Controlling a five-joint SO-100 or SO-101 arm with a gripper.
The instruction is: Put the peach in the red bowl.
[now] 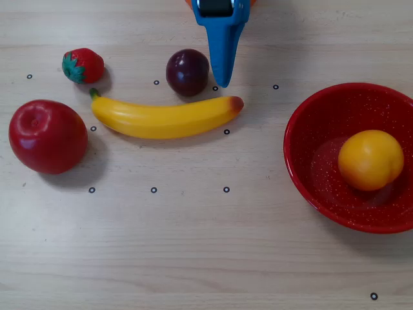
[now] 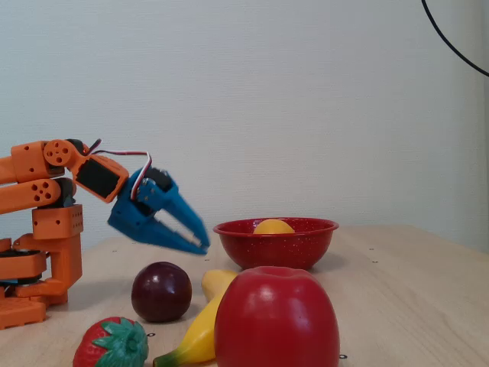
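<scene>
The peach [image 1: 370, 159], round and orange-yellow, lies inside the red bowl [image 1: 303, 123] at the right of the overhead view. In the fixed view only the peach's top [image 2: 273, 226] shows above the speckled bowl wall [image 2: 275, 249]. My blue gripper [image 1: 223, 81] comes in from the top edge of the overhead view, left of the bowl and just right of the plum. In the fixed view the gripper [image 2: 202, 246] hangs above the table with its tips together, shut and empty, a short way left of the bowl.
A dark purple plum [image 1: 187, 72], a yellow banana [image 1: 164, 117], a strawberry [image 1: 82, 65] and a big red apple [image 1: 48, 136] lie left of the bowl. The orange arm base [image 2: 46, 229] stands at the left of the fixed view.
</scene>
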